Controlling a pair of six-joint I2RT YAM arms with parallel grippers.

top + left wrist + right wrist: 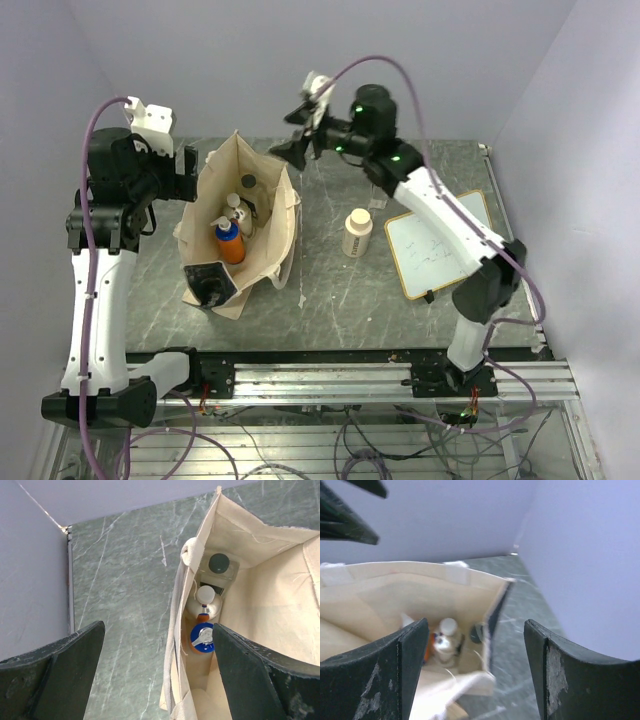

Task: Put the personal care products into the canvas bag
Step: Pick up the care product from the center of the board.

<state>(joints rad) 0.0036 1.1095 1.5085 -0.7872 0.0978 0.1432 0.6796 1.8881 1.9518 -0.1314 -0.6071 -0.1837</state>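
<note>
Both claws are gaping wide and holding nothing: the right claw (476, 625) is hovering at the bag's (275, 232) 1 o'clock and the left claw (159, 630) at 10 o'clock. A cream bottle (357, 232) is standing at 3 o'clock.

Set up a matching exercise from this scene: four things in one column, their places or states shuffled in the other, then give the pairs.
Things
1. cream bottle
2. blue-and-orange bottle
3. whiteboard
4. right gripper

Places or states
A. inside the canvas bag
B. raised near the bag's far end, fingers apart, nothing between them
C. upright on the table, between bag and whiteboard
D. lying flat near the table's right edge

Pairs: 1-C, 2-A, 3-D, 4-B
</note>
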